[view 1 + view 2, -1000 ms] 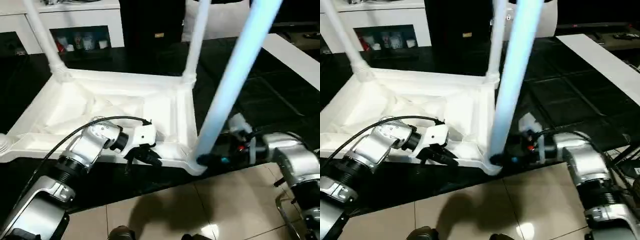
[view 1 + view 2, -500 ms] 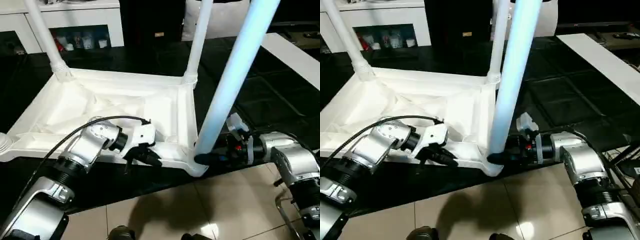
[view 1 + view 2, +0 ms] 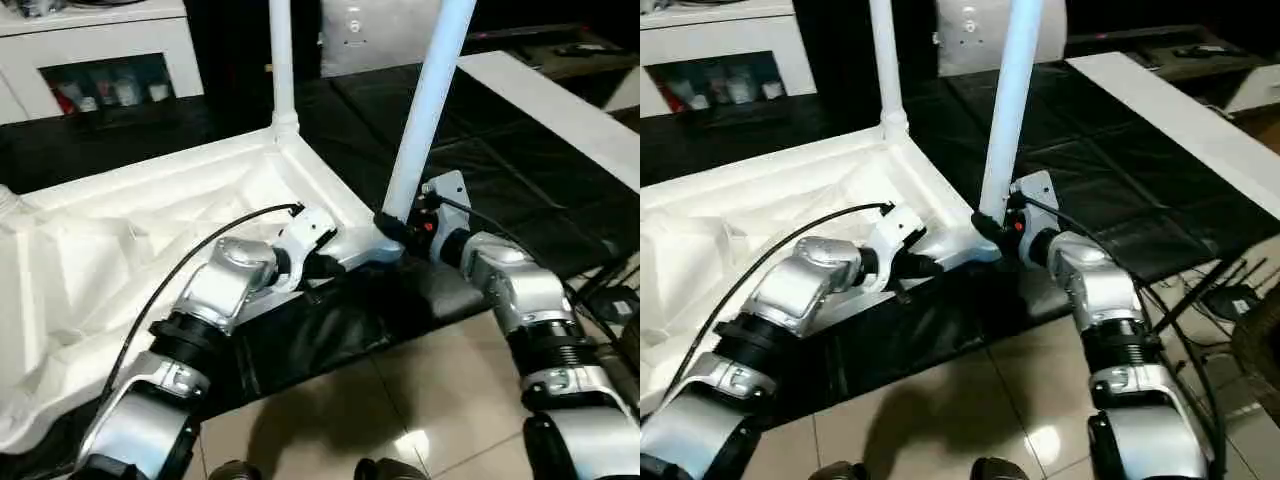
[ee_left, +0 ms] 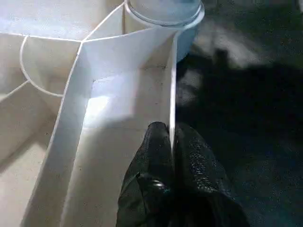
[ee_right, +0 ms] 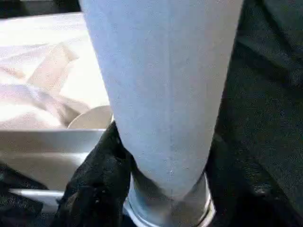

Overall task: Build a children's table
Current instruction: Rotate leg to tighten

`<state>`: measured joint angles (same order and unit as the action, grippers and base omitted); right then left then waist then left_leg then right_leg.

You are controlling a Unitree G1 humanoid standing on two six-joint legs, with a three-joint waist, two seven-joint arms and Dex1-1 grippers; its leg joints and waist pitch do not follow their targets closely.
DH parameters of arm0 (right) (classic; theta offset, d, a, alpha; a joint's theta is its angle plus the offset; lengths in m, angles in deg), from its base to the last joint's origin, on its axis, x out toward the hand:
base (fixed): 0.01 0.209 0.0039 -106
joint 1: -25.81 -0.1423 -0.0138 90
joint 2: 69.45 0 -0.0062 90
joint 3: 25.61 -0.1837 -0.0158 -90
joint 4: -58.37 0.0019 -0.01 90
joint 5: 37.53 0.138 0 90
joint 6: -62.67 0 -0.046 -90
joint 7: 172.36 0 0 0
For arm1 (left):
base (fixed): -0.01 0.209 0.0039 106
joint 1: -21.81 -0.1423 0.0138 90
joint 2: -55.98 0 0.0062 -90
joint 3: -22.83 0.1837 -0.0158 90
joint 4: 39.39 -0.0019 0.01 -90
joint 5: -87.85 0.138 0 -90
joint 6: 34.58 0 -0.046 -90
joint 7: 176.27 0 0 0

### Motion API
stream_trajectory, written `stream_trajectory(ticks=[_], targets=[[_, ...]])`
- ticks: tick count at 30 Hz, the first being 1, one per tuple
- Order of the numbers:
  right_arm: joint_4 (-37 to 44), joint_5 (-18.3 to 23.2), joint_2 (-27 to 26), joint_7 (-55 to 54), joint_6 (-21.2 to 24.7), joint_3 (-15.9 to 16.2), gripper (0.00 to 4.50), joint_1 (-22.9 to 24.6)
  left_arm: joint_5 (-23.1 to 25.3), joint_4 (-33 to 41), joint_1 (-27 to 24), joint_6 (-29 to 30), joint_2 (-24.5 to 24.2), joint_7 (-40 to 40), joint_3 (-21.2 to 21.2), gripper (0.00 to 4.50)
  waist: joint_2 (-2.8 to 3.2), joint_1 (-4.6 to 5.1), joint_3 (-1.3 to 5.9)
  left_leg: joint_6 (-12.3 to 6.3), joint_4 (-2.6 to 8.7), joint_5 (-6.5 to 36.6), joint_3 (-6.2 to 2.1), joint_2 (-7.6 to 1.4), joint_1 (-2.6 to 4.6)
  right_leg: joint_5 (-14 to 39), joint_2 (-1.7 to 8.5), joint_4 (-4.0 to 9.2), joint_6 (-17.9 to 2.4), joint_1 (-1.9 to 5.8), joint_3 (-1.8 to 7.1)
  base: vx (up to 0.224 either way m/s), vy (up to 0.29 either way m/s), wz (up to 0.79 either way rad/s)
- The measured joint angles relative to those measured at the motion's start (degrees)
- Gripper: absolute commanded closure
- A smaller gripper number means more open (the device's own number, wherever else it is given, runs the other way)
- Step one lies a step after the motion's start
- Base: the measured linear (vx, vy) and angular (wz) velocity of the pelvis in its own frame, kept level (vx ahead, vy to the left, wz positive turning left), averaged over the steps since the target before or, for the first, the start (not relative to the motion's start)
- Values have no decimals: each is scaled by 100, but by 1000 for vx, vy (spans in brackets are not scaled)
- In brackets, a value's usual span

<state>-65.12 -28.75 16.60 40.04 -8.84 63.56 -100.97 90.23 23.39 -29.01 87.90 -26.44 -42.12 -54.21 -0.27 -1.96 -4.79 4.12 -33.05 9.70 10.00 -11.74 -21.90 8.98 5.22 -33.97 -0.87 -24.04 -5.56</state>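
Nearest the camera, the two silver forearms reach forward over a tiled floor (image 3: pixel 400 400) to the front edge of the black-covered work table (image 3: pixel 330 330). The left gripper (image 4: pixel 171 135) is clenched on the thin rim wall of the upturned white tabletop (image 3: pixel 120 260), one black finger on each side of that wall, close to the near corner. Just beside it, the right gripper (image 3: pixel 392 228) grasps the foot of the near leg (image 3: pixel 425 110), its black fingers (image 5: pixel 97 184) wrapped around the tube right above the round corner socket (image 3: pixel 375 245) in which the leg stands. That leg rises upright and a little tilted out of the picture's top. The tabletop lies with its ribbed underside up, stretching away to the robot's left across the black cover, its near corner at the table's front edge. Farther back, a second leg (image 3: pixel 282 60) stands upright in the far corner socket of the same short side. Behind the work table, a white shelf unit (image 3: pixel 110 60) holds small items, and a white board (image 3: pixel 560 110) lies on the black cover at the far right.
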Motion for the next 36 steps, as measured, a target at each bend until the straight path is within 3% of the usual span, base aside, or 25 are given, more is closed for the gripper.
stream_trajectory(ticks=[3,8,13,20,25,29,30,36], targets=[[-65,11,-79,-51,-56,-80,141,16,13,65,0,4,-1,7,38,450,10,-16,-5,-1,5,0,2,2,-4,3,1,7,-5,-8,0,0,0,0],[24,72,30,233,-210,-77,112,148,14,110,-27,-136,-89,-78,150,450,25,-31,-14,-2,5,0,2,2,-2,2,1,10,-7,-10,0,0,0,0],[409,251,816,1522,-557,77,75,589,5,1,-31,-808,-472,-689,357,450,49,-129,-29,-10,6,-5,1,2,-14,2,1,9,-7,-34,-2,0,0,0],[647,333,1572,2691,-585,125,14,818,4,-264,-5,-1474,-860,-1292,445,450,48,-190,-29,-12,-9,-6,1,1,-13,0,3,0,-10,-30,-2,0,0,0],[811,395,2080,3461,-1004,226,9,1049,-50,-289,-13,-1892,-1178,-2044,614,450,47,-295,-29,-13,-13,-6,2,-1,-11,0,3,-7,-10,-28,-1,0,0,0],[880,504,2131,4056,-990,363,9,1051,-59,-288,-22,-2175,-1303,-2566,774,450,46,-385,-28,-14,-23,-7,3,-2,-13,0,5,-9,-10,-22,-2,0,0,0],[887,523,2135,4182,-975,376,35,1051,-59,-286,-22,-2238,-1332,-2666,828,450,45,-407,-28,-16,-29,-6,2,-2,-14,0,6,-9,-10,-18,-2,0,0,0],[908,737,2158,4871,-714,657,86,1026,-72,-226,-22,-2616,-1502,-3261,1095,450,35,-481,-23,-20,-59,0,0,-3,-11,-1,8,-14,-12,6,1,0,0,0]])
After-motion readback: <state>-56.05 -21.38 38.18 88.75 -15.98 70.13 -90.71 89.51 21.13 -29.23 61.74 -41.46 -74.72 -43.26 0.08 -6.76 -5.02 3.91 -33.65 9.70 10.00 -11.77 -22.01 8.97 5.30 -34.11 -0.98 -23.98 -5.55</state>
